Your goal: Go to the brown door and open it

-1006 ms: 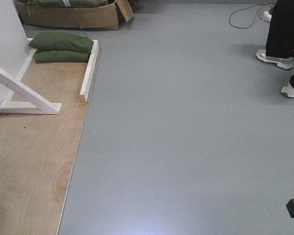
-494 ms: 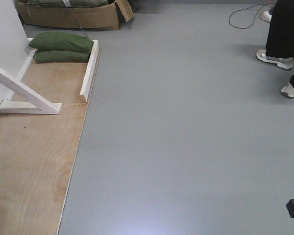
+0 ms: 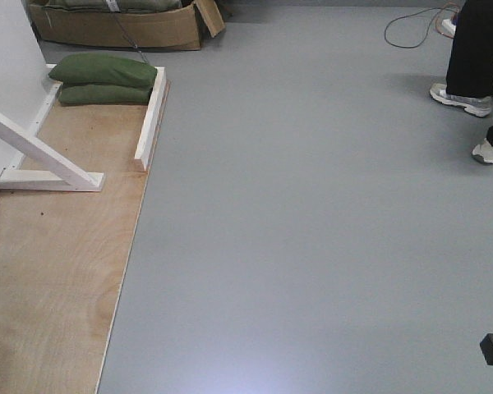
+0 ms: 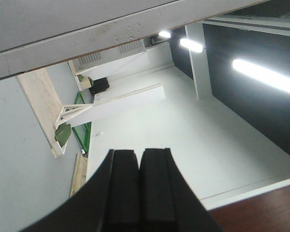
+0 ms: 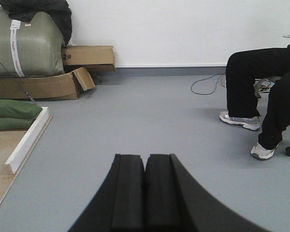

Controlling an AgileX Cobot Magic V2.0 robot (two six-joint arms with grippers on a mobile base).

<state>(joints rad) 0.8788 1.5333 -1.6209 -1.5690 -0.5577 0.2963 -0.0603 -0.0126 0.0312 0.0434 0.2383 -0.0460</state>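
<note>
Noted left hand and right hand pinched shut, empty; brown door apparently just a reddish sliver at left wrist view's corner, so best turn left, square up first

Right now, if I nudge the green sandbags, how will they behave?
The sandbags sag into each other, so probably floppy. Stacked flat by the white frame like ballast, they are likely heavy and would drag, not roll.

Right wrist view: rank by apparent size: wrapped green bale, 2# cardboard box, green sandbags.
1. wrapped green bale, clearly largest.
2. green sandbags, cropped by the frame edge and nearer the camera.
3. 2# cardboard box, looks close to the sandbags, so that order is unsure.
</note>
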